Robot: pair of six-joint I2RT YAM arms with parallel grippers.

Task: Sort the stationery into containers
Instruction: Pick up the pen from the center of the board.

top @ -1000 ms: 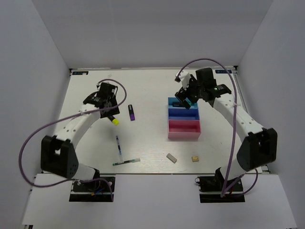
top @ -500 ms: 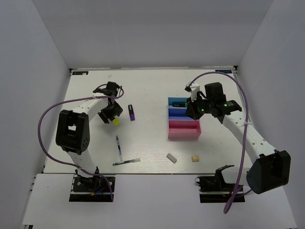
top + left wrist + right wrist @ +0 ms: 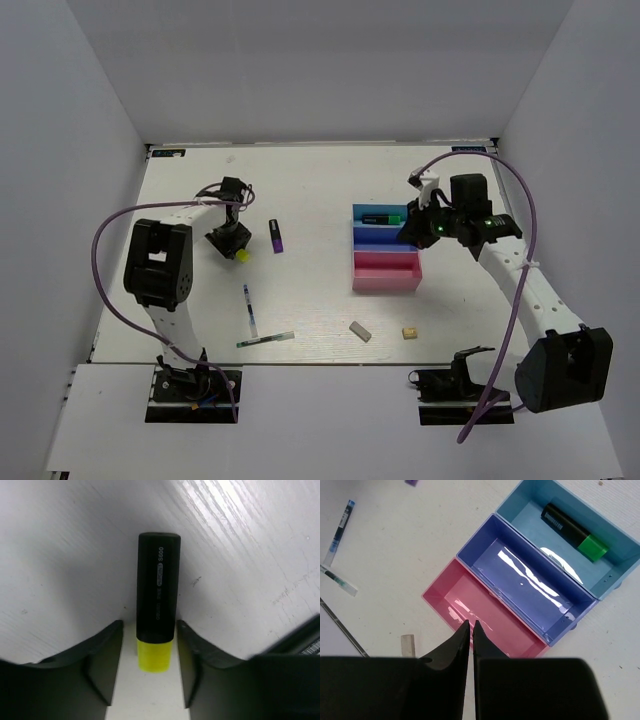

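In the left wrist view the left gripper (image 3: pixel 149 630) stands open, a finger on either side of the yellow-capped highlighter (image 3: pixel 157 595), which lies flat on the table (image 3: pixel 60 540) at frame centre (cap end between the fingertips). In the right wrist view the right gripper (image 3: pixel 471 627) is pinched closed on nothing over the pink tray (image 3: pixel 451 596); the green-capped highlighter (image 3: pixel 572 530) lies in the light blue tray (image 3: pixel 525 510) at upper right, with the dark blue tray (image 3: pixel 520 585) between the two. In the top view the purple-capped highlighter (image 3: pixel 276 236) lies left of centre, one pen (image 3: pixel 249 310) and a second pen (image 3: pixel 265 340) lower left, and the grey eraser (image 3: pixel 360 331) and tan eraser (image 3: pixel 409 332) below the trays.
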